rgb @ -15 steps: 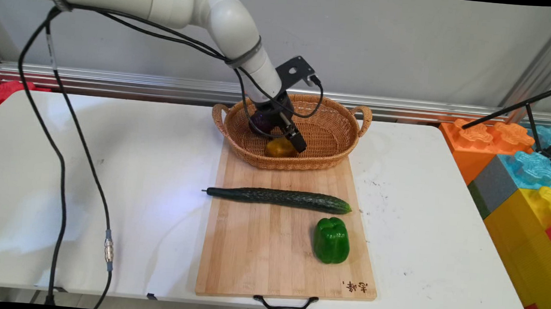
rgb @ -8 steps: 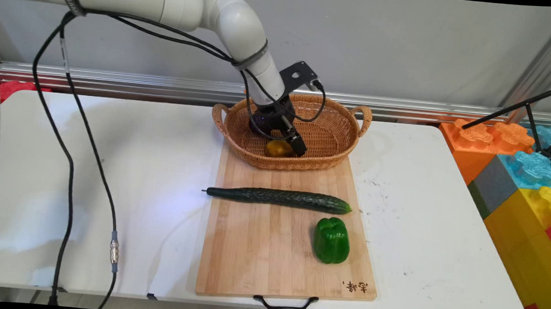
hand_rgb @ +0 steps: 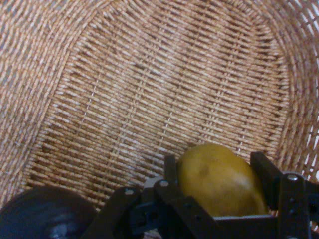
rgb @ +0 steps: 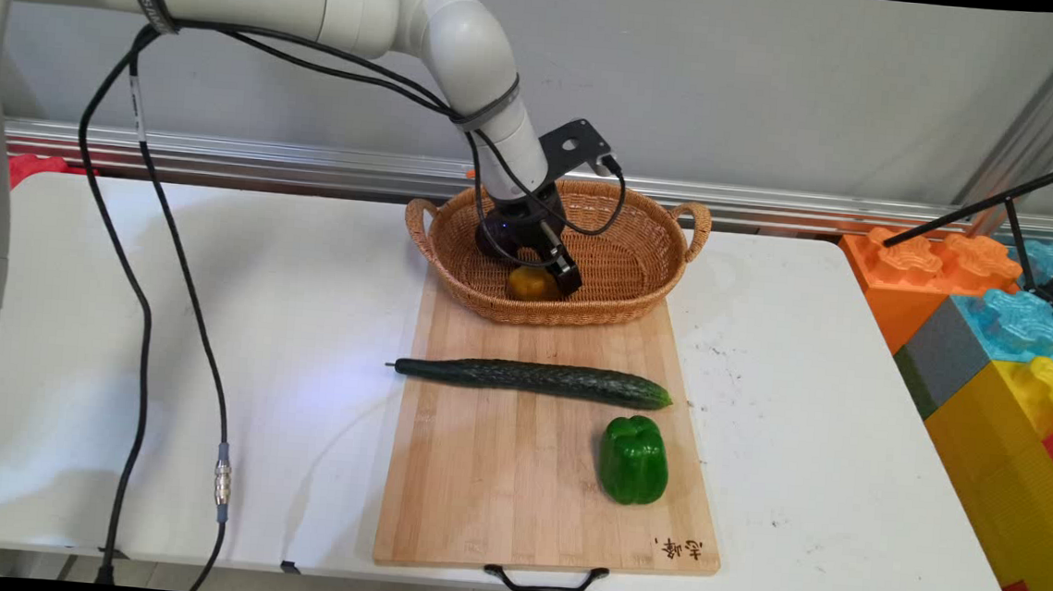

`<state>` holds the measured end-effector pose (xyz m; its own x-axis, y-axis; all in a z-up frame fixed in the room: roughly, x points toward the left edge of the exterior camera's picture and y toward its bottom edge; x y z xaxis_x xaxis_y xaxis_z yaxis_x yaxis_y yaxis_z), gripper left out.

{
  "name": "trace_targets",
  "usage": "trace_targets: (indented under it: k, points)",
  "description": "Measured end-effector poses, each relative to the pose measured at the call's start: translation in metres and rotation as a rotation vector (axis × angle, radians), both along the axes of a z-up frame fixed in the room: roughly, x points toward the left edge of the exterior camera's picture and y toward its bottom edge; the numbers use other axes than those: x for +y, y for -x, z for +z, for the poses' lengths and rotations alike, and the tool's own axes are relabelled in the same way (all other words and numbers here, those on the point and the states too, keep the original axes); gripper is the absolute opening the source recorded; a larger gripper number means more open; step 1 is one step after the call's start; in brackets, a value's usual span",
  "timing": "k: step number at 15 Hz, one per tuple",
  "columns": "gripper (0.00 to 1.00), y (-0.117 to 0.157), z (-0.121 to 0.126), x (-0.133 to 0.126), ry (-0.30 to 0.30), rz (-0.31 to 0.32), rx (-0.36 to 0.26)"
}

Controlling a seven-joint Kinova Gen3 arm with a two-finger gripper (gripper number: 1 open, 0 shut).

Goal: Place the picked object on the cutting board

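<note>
Basket, gripper round lemon

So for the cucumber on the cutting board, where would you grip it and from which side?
Probably at mid-length, coming straight down from above. The cucumber lies flat across the cutting board, long and thin, so fingers closing across its narrow width, from the basket side and the near side, should fit. Its middle looks the most even; the left end tapers to a stem. The green pepper lies apart from it, near its right end.
</note>
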<state>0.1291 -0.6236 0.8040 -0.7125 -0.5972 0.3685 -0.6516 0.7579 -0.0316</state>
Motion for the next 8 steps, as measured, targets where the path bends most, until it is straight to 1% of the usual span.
trace_targets:
  k: [3,6,8]
  points:
    - [0.00,0.006,0.009,0.002,0.021,-0.014,0.025]
    - [0.00,0.014,0.033,0.009,0.095,-0.049,0.069]
    - [0.00,0.018,0.062,0.020,0.156,-0.078,0.106]
